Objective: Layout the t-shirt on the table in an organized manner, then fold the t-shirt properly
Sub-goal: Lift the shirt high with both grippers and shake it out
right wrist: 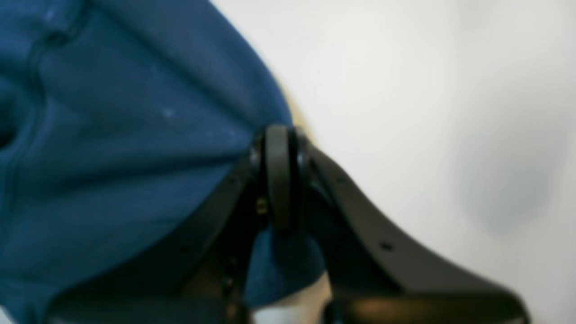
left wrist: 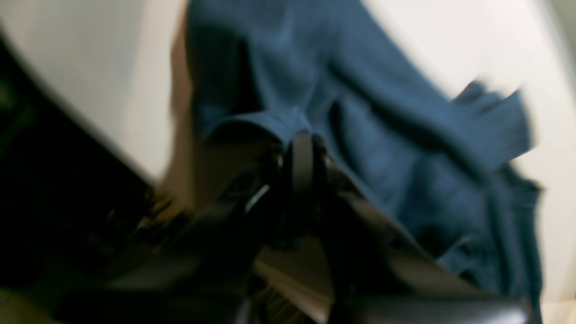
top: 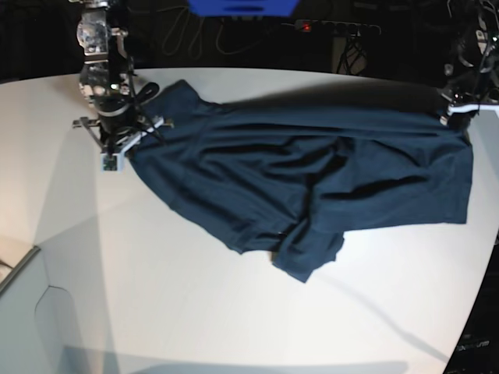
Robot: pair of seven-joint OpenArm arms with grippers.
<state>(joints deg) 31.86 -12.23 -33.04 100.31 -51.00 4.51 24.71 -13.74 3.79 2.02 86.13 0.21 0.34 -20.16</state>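
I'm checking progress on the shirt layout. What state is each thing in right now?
t-shirt: stretched between both arms, wrinkled, unfolded, one part bunched at the front.
right gripper: shut on the t-shirt's edge.
left gripper: shut on the t-shirt, lifting that end.
table: bears the shirt's middle.

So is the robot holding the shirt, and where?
Yes. Both grippers are shut on the t-shirt: the right gripper pinches its cloth edge, and the left gripper pinches a hemmed edge at the opposite end.
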